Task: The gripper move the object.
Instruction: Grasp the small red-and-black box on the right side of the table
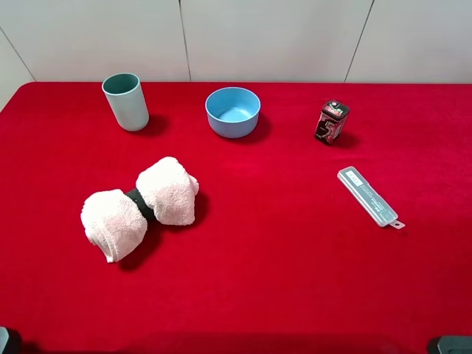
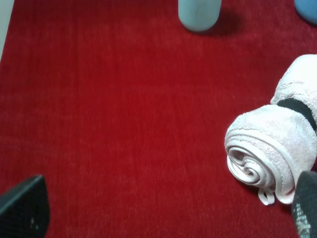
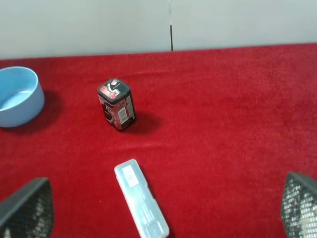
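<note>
The object, a small dark tin with red-pink patterned sides and a black lid, stands upright on the red cloth at the back right. It also shows in the right wrist view. My right gripper is open and empty, well short of the tin, with its fingertips spread wide. My left gripper is open and empty, high over the cloth beside the pink towel roll. In the high view only the arm bases show, at the bottom corners.
A teal cup stands at the back left. A blue bowl stands at the back middle. The pink towel roll lies left of centre. A long clear plastic case lies in front of the tin. A white wall runs behind the table.
</note>
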Available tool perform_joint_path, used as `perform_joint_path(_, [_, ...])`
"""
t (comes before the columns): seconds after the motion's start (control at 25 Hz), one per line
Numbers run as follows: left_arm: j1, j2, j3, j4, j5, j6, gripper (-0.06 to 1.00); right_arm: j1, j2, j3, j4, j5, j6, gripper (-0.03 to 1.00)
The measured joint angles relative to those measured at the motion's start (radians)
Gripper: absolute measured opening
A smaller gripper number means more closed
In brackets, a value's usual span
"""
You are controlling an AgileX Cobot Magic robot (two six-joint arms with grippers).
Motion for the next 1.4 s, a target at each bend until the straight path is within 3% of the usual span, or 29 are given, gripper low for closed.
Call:
perform_joint_path(0.52, [0.000,0.000,0.000,0.000,0.000,0.000,0.97,0.000,0.440,-0.113,0.008,-0.165,-0.169,0.69])
perform_joint_path(0.68, [0.000,0.000,0.000,0.000,0.000,0.000,0.97,0.000,0.624,-0.214,0.060,-0.191,-0.228,0.69])
perform_joint_path(0.88, [0.000,0.000,0.000,0.000,0.000,0.000,0.97,0.000,0.802,-0.314,0.104,-0.193,-0.318,0.69])
perform_joint_path(1.16, [0.000,0.000,0.000,0.000,0.000,0.000,0.97,0.000,1.014,-0.426,0.270,-0.150,-0.530,0.69])
perform_joint_path(1.4, [0.000,0.000,0.000,0.000,0.000,0.000,0.97,0.000,1.149,-0.497,0.348,-0.087,-0.594,0.69])
